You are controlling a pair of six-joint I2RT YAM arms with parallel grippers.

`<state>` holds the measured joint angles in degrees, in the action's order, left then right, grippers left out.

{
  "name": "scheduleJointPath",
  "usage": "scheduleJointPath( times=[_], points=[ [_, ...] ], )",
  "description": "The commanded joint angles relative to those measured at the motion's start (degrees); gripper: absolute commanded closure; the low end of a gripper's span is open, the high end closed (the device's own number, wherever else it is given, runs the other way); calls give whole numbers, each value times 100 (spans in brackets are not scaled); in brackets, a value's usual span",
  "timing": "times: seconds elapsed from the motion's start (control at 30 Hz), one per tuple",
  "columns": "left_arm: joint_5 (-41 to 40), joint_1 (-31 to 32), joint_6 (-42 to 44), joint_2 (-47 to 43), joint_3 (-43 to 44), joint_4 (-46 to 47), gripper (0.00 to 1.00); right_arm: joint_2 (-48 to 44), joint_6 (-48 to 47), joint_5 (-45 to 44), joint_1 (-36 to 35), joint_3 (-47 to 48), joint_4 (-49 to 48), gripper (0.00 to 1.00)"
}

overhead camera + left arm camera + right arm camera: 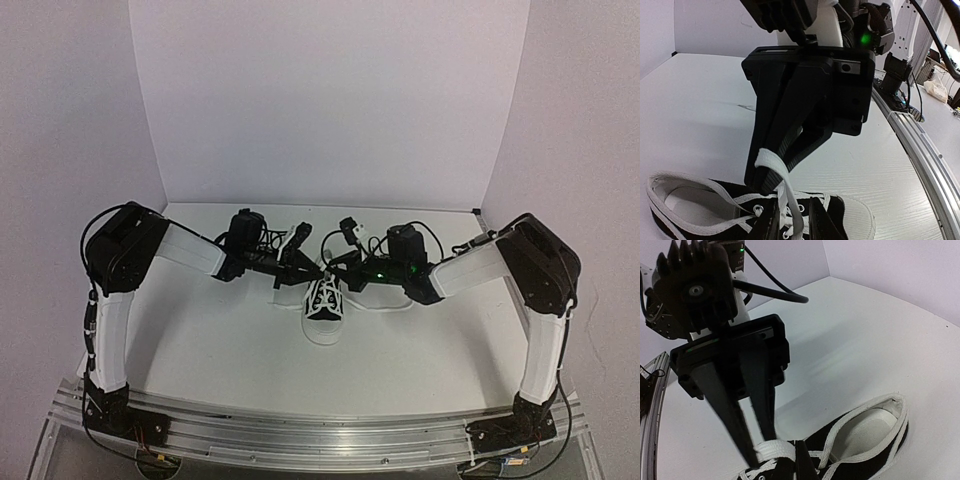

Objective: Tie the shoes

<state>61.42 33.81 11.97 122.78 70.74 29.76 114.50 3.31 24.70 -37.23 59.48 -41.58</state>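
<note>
Left gripper (761,449): jaws narrow, straddling the white lace (771,161) over the eyelets; can't tell if it's pinched. Black sneaker (324,305) sits mid-table (200,340), toe toward the arm bases, under both claws. Right gripper (765,184): clamped on the lace.

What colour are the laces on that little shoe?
White laces, best seen in the left wrist view.
</note>
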Motion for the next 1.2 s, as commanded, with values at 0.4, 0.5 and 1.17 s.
scheduleJointPath(
  times=[0.4, 0.5, 1.17],
  points=[
    [-12, 52, -592, 398, 192, 746, 100, 487, 710, 474, -21, 664, -889, 100],
    [-7, 57, -637, 483, 282, 840, 99, 576, 772, 491, -41, 701, -910, 100],
    [83, 117, -746, 627, 255, 1172, 98, 616, 870, 483, -64, 656, -956, 100]
  ],
)
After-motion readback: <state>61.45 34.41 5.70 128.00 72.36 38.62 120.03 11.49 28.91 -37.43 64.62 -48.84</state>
